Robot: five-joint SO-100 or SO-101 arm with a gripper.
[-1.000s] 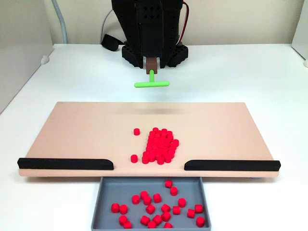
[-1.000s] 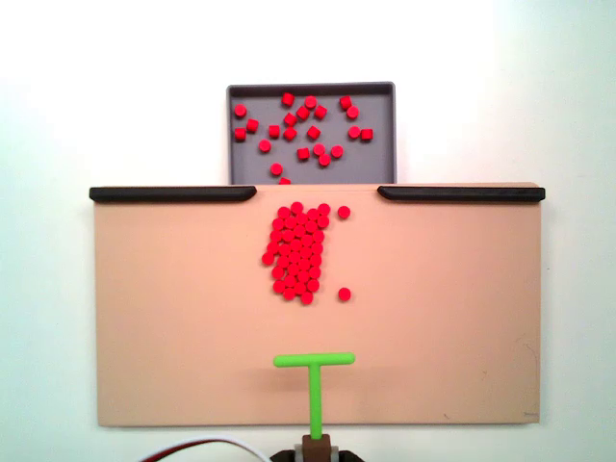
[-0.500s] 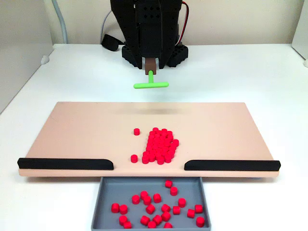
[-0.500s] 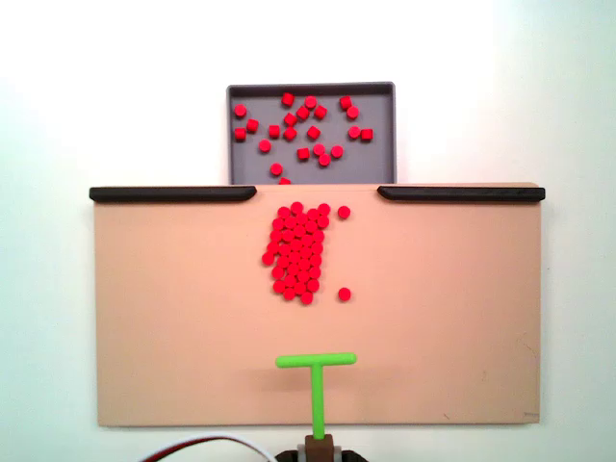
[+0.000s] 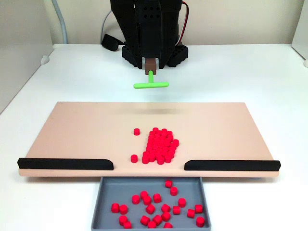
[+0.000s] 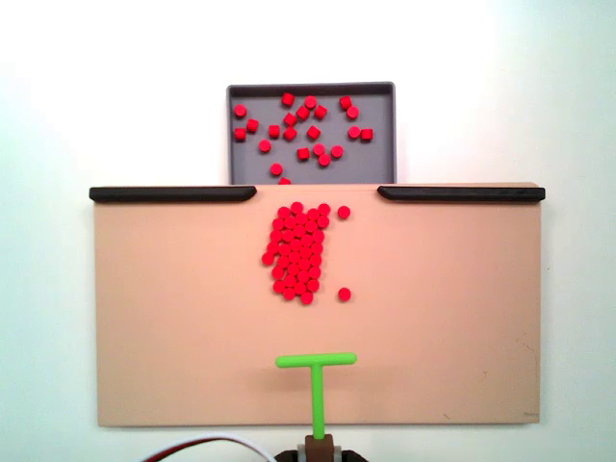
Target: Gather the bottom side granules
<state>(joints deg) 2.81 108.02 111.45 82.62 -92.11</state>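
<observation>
A fixed view: hand [image 5: 151, 67] pinching green pusher [image 5: 151, 84] above board [image 5: 77, 130], away from granules [image 5: 160, 145].

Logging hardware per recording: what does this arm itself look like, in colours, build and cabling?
The arm is matte black plastic with blocky segments; its front face carries a grid of small round holes. A red cable runs beside it, and red and white cables lie near its base. Its fingers pinch a brown block, the green pusher's handle.
</observation>
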